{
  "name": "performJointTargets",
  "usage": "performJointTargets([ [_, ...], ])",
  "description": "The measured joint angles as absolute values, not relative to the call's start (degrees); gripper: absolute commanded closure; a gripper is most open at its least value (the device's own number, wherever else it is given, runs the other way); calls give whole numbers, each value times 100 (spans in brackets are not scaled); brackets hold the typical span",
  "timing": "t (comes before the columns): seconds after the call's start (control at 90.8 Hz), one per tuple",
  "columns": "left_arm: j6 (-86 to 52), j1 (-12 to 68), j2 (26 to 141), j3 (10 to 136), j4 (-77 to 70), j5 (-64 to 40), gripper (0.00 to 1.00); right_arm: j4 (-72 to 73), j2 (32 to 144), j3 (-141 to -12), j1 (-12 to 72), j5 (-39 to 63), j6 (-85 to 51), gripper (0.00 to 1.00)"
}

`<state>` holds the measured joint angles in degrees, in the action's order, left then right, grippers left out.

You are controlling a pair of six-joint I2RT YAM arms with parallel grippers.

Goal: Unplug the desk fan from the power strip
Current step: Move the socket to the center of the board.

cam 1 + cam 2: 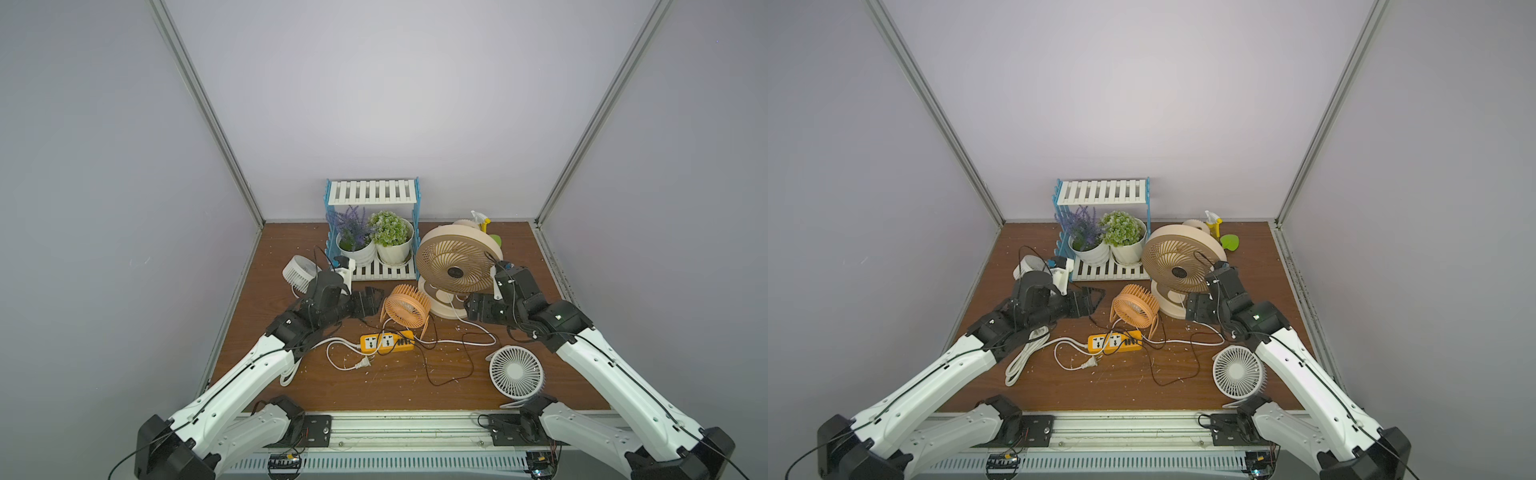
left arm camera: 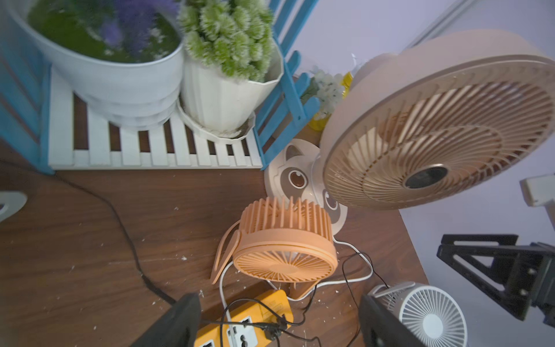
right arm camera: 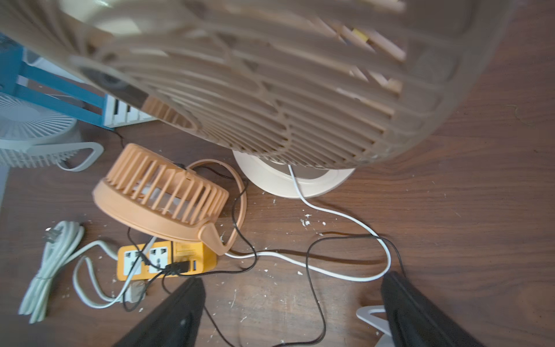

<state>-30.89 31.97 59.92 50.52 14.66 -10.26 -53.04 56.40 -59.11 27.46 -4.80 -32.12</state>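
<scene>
power strip (image 1: pixel 387 343): sockets bare; white plug (image 1: pixel 363 364) loose beside; USB plug (image 3: pixel 177 266) in | L gripper (image 1: pixel 372 300), R gripper (image 1: pixel 471 306) wide, empty | prob. done

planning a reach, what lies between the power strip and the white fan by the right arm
Between power strip and white fan lie a white cord and a looping black cord, in both top views.

The power strip (image 1: pixel 387 343) lies just before the tilted small fan (image 1: pixel 406 306)
</scene>
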Motion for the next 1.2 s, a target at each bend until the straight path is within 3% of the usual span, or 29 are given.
performJointTargets([
  [0.286,-2622,3197,7325,6512,799,-1575,10,-5922,5522,-7170,2556,-517,-2762,1],
  [0.506,-3336,3065,7443,6563,910,-976,12,-6077,5065,-6460,2502,-548,-3216,8],
  [0.771,-3944,2875,6785,5791,1522,-436,14,-5806,4672,-5415,2510,-32,-3898,24],
  [0.991,-3977,2875,6368,5251,2032,-458,15,-4950,5354,-4713,3918,-49,-4696,26],
  [1.2,-4182,2875,5944,5155,2895,-231,25,-4160,6381,-4746,4735,-259,-4783,31],
])
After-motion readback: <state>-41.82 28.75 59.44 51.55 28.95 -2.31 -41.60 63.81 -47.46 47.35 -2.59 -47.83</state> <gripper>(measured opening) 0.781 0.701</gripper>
